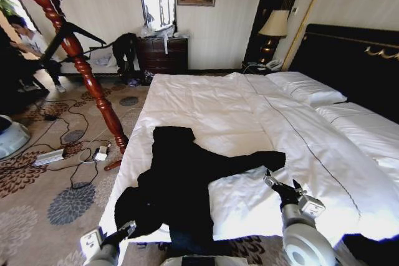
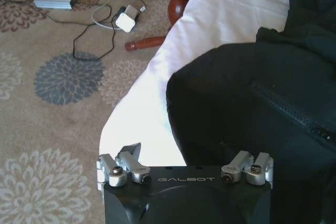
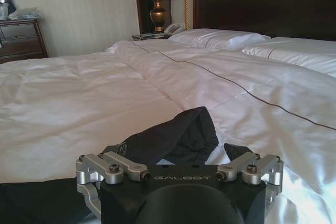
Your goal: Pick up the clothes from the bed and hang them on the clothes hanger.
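The black jacket [image 1: 187,179] lies spread flat on the white bed [image 1: 249,110], near its foot edge. The left tool [image 1: 124,230] is released, just by one sleeve end at the bed's corner. The right tool [image 1: 280,186] is released too, just beside the other sleeve end. A red wooden stand [image 1: 81,66] with a thin black hanger [image 1: 78,32] is on the carpet beside the bed.

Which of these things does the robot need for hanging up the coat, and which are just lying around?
Needed:
black jacket, spread on the bed
hanger on the wooden stand
left gripper, right gripper

Lying around:
floor cables
lamp
dresser
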